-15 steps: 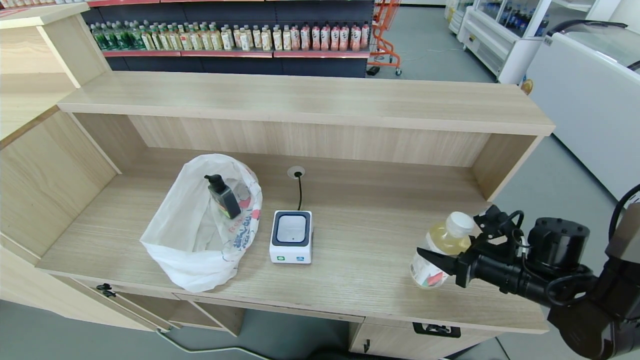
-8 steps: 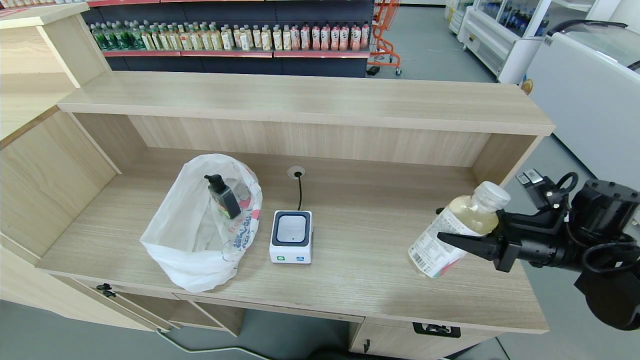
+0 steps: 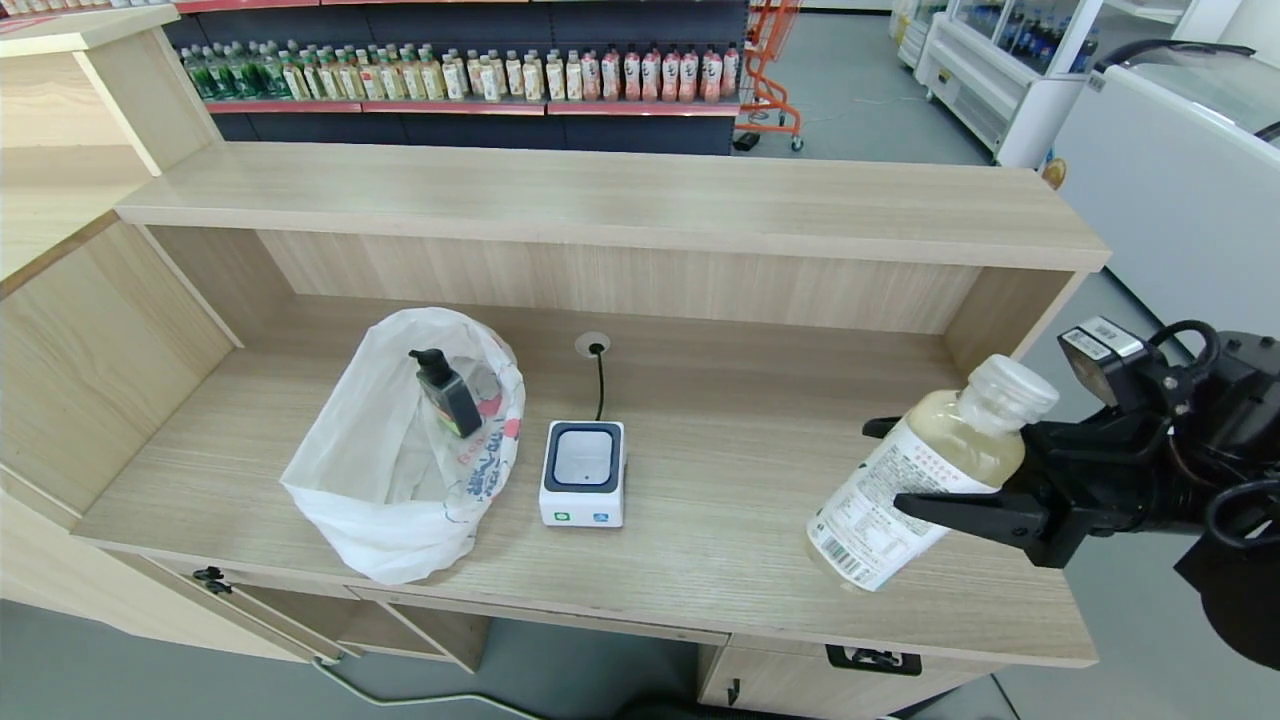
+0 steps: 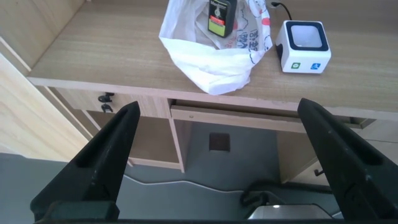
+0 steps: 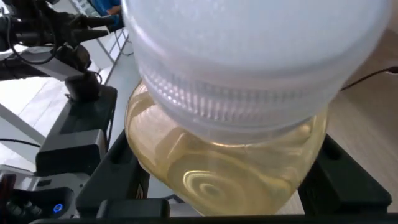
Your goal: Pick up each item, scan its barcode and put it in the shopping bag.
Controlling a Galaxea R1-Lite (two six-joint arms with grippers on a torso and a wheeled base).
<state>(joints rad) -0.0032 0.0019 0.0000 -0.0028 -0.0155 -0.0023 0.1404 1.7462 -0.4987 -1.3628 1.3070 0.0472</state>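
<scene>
Rising and tilting, the drink bottle (image 3: 925, 480) is hanging over the counter (image 3: 720, 560) at its right end, clenched in the right tool (image 3: 885, 465); a pump bottle (image 3: 447, 392) is seemingly lying in the shopping bag (image 3: 390, 510), scanner (image 3: 583, 470) pass pending.

- A pale wooden counter (image 3: 720, 470) fills the near scene, with a raised wooden ledge (image 3: 600, 200) along its far side and upright side panels.
- A shallow wooden drawer (image 4: 249, 116) sits under its near edge.
- Smooth grey floor (image 3: 870, 90) lies beyond.
- Far off stands dark shop shelving (image 3: 460, 128) with red edge strips, carrying rows of drink bottles (image 3: 460, 75).
- An orange metal trolley frame (image 3: 775, 70) stands just right of the shelving.
- White chest freezers (image 3: 1170, 170) line the right.
</scene>
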